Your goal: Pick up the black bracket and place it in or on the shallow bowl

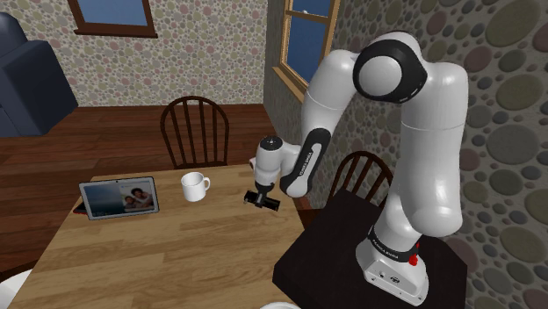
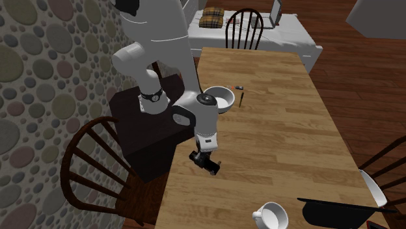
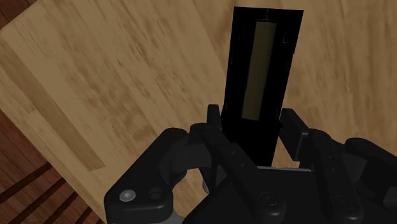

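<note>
Judging from the pincer [image 3: 253,122], which is closed on the black bracket [image 3: 235,70] low over the bench [image 2: 280,136], the grasp is taken as made and the carry to the white bowl [image 2: 219,99] is left.

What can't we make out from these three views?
1. Black bracket: whether it is off the table; it and the gripper merge black on black in both exterior views.
2. Small tool beside the shallow bowl: too small to identify, second exterior view.
3. Tablet: cut off by the second exterior view's bottom edge.
</note>
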Robot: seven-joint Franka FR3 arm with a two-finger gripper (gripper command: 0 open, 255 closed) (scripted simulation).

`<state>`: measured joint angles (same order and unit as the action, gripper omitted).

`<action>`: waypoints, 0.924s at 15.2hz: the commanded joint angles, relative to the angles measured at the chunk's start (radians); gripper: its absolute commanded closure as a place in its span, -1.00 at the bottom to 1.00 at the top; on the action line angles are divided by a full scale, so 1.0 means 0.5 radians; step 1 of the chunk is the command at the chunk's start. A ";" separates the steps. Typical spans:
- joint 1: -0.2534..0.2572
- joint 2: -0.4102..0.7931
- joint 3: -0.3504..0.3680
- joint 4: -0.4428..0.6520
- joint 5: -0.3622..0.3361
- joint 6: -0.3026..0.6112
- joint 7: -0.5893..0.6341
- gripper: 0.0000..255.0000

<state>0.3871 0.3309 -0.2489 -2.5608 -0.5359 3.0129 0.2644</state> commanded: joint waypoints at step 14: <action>0.031 -0.490 0.138 -0.207 0.050 -0.322 0.045 1.00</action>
<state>0.3864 0.1053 -0.1826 -2.6443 -0.4935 2.8562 0.2510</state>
